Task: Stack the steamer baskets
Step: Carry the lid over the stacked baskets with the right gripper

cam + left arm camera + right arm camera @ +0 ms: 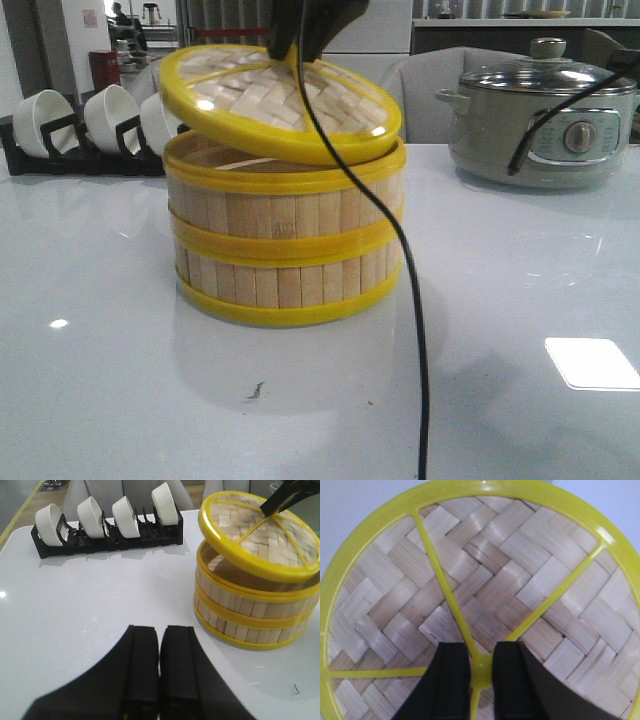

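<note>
R tool (480, 672) grips lid (285, 100) hub, tilted over stacked baskets (285, 240); L tool (159, 665) closed, empty.

Lid (285, 100) tilted atop stacked steamer baskets (285, 240)

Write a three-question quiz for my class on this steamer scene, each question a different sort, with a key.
1. True or false: the woven lid lies flat and fully seated on the stacked steamer baskets.
2. Which end effector holds the lid? A) left B) right C) neither
3. Fill in: the rack holds four white ____.

Key:
1. False; the lid is tilted, one edge raised above the top basket's rim.
2. B; the right end effector is closed on the lid's yellow centre hub, while the left end effector is shut on nothing, over bare table.
3. Bowls.
</note>
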`<state>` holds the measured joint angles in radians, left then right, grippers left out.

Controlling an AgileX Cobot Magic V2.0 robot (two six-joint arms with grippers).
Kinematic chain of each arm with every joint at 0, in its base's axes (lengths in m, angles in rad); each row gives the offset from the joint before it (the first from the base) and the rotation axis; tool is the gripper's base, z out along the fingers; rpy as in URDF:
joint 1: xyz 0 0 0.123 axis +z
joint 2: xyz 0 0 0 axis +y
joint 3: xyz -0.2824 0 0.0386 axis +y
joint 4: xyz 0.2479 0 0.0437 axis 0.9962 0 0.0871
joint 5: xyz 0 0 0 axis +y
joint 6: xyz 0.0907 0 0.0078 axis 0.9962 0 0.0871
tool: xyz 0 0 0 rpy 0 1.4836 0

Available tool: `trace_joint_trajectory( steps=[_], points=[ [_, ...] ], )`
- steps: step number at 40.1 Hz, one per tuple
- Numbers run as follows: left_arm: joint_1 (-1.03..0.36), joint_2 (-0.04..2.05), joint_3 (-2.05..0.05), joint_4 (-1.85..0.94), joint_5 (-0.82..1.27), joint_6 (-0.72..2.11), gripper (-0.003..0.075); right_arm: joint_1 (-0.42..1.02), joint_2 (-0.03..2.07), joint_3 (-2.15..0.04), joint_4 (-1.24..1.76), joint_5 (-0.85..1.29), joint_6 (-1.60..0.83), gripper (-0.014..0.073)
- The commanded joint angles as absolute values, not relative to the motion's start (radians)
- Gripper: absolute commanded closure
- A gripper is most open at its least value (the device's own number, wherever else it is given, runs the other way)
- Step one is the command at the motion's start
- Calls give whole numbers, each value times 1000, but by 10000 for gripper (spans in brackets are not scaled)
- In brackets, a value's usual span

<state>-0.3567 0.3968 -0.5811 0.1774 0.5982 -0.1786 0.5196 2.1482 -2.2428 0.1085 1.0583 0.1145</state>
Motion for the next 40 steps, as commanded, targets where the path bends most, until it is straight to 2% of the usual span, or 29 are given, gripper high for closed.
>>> trace_joint_trajectory(
  steps=[1, 40],
  points=[
    [-359, 404, -607, 179, 522, -185, 634, 530, 2096, -2288, 115, 1014, 111, 571],
    [-359, 404, -607, 179, 522, -185, 634, 532, 2070, -2294, 74, 1136, 111, 571]
  ],
)
